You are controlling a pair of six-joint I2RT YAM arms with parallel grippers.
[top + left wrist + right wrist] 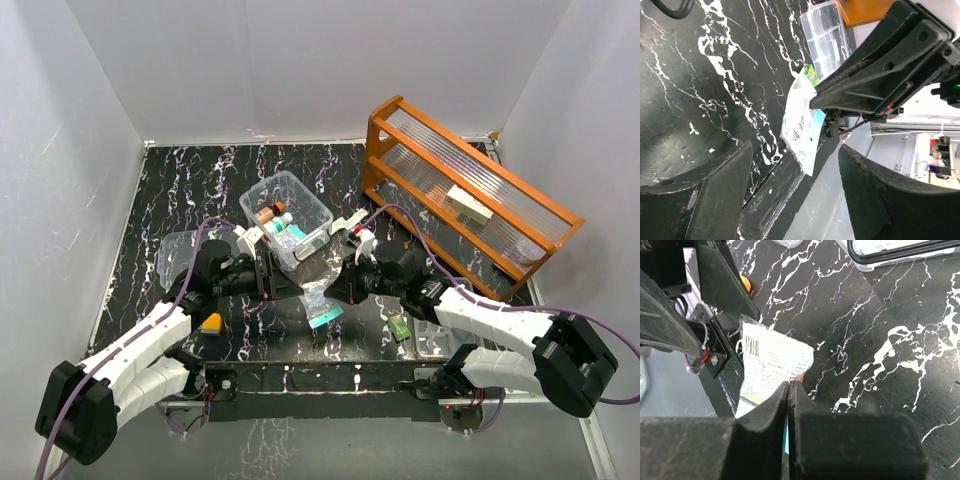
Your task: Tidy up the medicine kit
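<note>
The medicine kit's clear box [285, 215] stands mid-table with small bottles inside. Its clear lid [180, 250] lies to the left, also seen as the lid [890, 250] in the right wrist view. The clear compartment tray [432, 340] sits near the front right edge, the same tray [827, 30] in the left wrist view. My right gripper [338, 285] [790, 390] is shut on a flat white and teal packet [322, 308] [772, 365], holding it just above the front of the table. My left gripper [280, 282] [795, 165] stands open facing that packet [802, 120], with its fingers closing on it.
An orange wooden rack [470, 195] stands at the right with a small box on its shelf. A green sachet [400, 328] lies beside the tray. A small orange object [211, 322] lies by the left arm. The table's front edge [780, 200] runs in front of the packet.
</note>
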